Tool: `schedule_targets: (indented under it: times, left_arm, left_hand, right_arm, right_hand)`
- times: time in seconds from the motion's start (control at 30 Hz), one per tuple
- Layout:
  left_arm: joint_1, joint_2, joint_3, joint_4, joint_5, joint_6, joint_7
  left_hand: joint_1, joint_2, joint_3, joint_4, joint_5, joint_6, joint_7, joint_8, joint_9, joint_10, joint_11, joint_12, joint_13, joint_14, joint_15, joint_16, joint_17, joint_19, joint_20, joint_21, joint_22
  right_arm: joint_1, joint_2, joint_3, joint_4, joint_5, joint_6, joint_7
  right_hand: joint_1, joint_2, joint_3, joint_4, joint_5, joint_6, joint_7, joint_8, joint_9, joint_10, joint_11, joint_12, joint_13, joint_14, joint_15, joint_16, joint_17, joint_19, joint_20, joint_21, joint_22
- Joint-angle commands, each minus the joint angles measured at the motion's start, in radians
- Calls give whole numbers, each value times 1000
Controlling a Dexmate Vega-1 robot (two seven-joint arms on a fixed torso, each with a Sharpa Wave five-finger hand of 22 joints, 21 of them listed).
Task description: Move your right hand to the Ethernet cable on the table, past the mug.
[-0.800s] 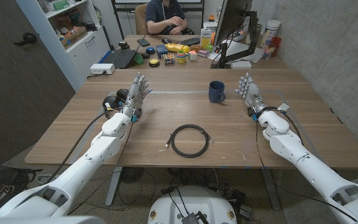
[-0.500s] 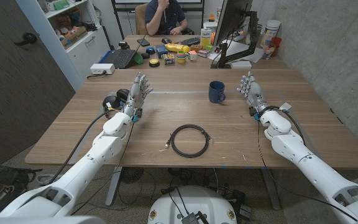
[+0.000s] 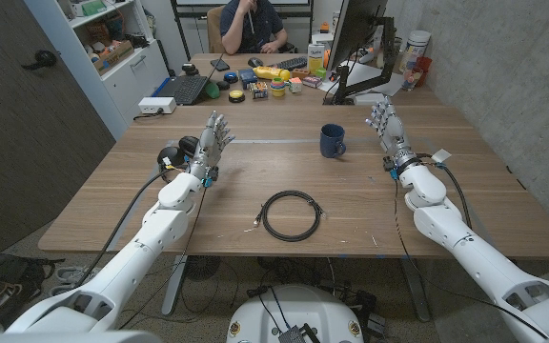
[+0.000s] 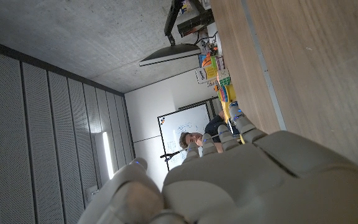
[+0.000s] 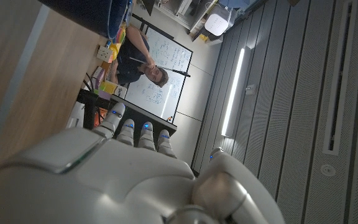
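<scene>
Both hands raised; fingers apart, empty

A wooden worktop (image 3: 255, 181) fills the room's middle; a dark door (image 3: 27, 105) stands left, white shelving (image 3: 112, 48) behind, a concrete wall (image 3: 503, 67) right.

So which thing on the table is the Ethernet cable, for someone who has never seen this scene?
Start at the big wooden table in the head view and look at its near middle, between the two white arms. The thin black Ethernet cable lies there wound into a flat ring, nearer than the dark blue mug, and nothing else on the table is ring-shaped.
</scene>
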Motion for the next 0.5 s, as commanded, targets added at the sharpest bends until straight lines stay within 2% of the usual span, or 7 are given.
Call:
schedule_targets:
  times: [0.03, 0.37, 0.5]
  left_arm:
    - [16, -18, -33, -22, 31, 18, -11]
    - [26, -23, -48, -43, 50, 34, -18]
    - [31, -25, -53, -51, 56, 39, -20]
  left_hand:
    - [3, 34, -7, 4, 8, -4, -1, 4, 3, -8, -1, 5, 3, -8, -6, 2, 4, 5, 5, -1, 2]
    - [3, 34, -10, 4, 9, -4, -2, 4, 3, -8, -1, 5, 3, -9, -6, 2, 4, 7, 5, -3, 2]
    - [3, 35, -11, 4, 9, -4, -1, 4, 3, -8, -1, 5, 3, -9, -6, 1, 4, 7, 5, -4, 2]
  right_arm:
    - [22, 38, 7, 62, -103, 216, 1]
    - [7, 50, 40, 63, -279, 349, -103]
    - [-8, 36, 59, 31, -365, 362, -141]
  right_hand:
    - [5, -12, -10, -3, 3, 8, -22, 5, 1, 10, -9, 8, 3, 12, -3, 6, 2, 7, 9, -4, 1]
    - [29, -31, -18, -21, 10, 41, -58, 11, -1, 32, -45, 11, 2, 36, -24, 5, -1, 35, 31, -9, 0]
    - [41, -34, -19, -29, 13, 51, -76, 11, -1, 40, -57, 12, 1, 50, -27, 6, -2, 48, 47, -11, -1]
